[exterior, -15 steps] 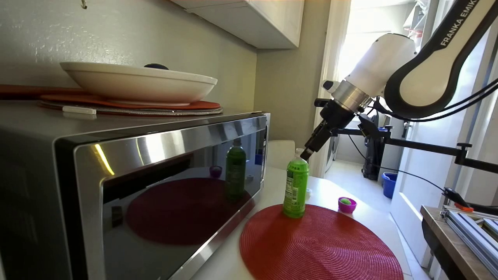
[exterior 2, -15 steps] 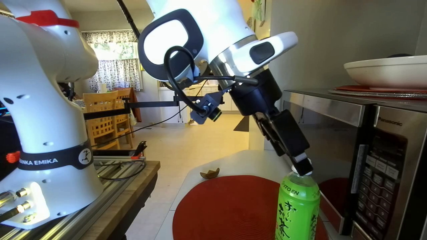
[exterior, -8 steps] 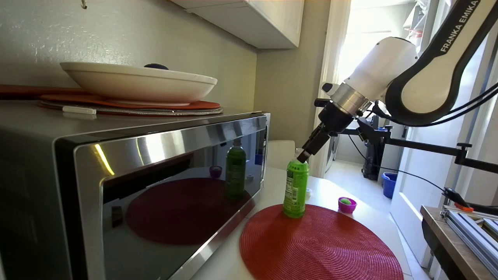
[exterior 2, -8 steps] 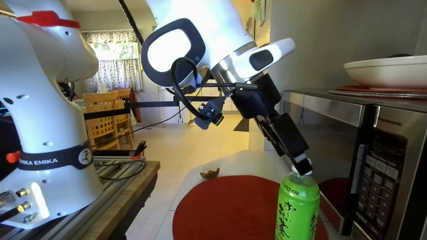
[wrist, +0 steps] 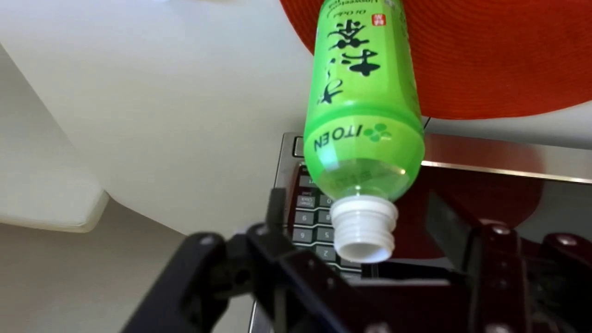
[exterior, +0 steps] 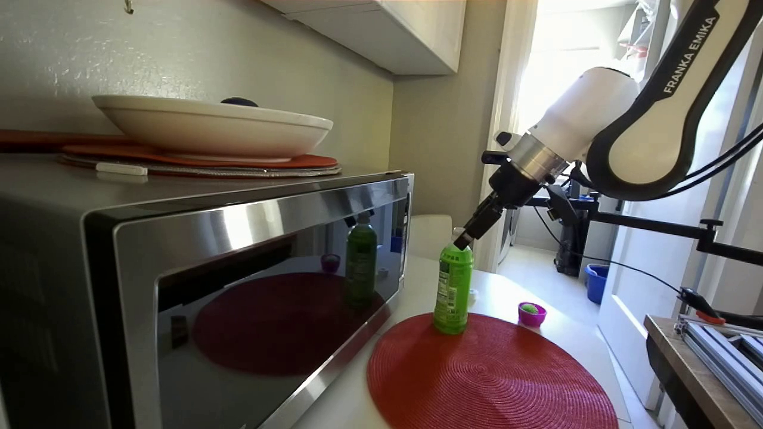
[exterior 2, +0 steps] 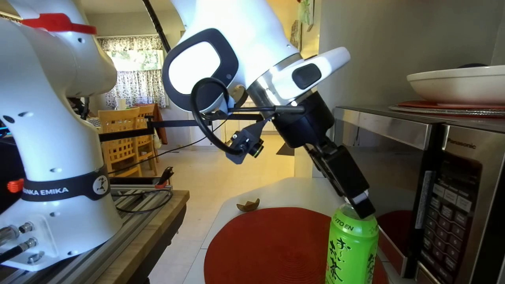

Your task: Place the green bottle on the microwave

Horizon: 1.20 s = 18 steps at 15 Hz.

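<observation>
The green bottle (exterior: 453,289) stands upright on the edge of the round red placemat. It also shows in an exterior view (exterior 2: 350,246) and in the wrist view (wrist: 363,97), where its white neck has no cap. My gripper (exterior: 464,239) comes down tilted at the bottle's top. In the wrist view the gripper (wrist: 360,217) is open, with one finger on each side of the neck and a gap to both. The microwave (exterior: 262,217) stands beside the bottle; its keypad side shows in an exterior view (exterior 2: 461,154).
The red placemat (exterior: 489,375) lies on the white table in front of the microwave. A white bowl (exterior: 214,128) on red mats takes up much of the microwave's top. A small pink cup (exterior: 532,314) stands on the table. A wall cabinet (exterior: 411,36) hangs above.
My gripper has moved down and slightly toward the microwave, so the fingers now sit lower beside the bottle's neck. The bottle has not moved.
</observation>
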Motion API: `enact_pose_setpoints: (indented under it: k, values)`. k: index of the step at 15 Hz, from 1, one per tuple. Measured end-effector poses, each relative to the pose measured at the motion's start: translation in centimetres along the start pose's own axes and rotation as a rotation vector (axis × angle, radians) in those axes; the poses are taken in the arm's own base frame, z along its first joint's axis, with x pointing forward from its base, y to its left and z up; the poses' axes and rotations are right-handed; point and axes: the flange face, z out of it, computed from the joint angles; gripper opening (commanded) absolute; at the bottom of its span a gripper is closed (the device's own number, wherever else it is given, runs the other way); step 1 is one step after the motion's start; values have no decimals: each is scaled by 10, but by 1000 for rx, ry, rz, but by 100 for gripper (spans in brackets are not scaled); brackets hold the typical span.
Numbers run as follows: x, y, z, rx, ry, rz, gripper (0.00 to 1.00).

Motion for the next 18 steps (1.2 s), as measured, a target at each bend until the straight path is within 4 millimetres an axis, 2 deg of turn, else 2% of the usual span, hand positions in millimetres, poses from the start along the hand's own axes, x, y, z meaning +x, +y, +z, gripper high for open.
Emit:
enact_pose_setpoints:
  k: [5, 7, 8, 9, 16, 17, 18]
  values:
    - [0, 0, 0, -2, 14, -2, 12]
    - [1, 0, 0, -2, 19, -5, 10]
    - [1, 1, 0, -2, 21, -7, 3]
    - [1, 1, 0, -2, 22, -9, 0]
    - [1, 0, 0, -1, 22, -13, 0]
    - [1, -1, 0, 0, 19, -14, 10]
    - [1, -1, 1, 3, 12, -16, 26]
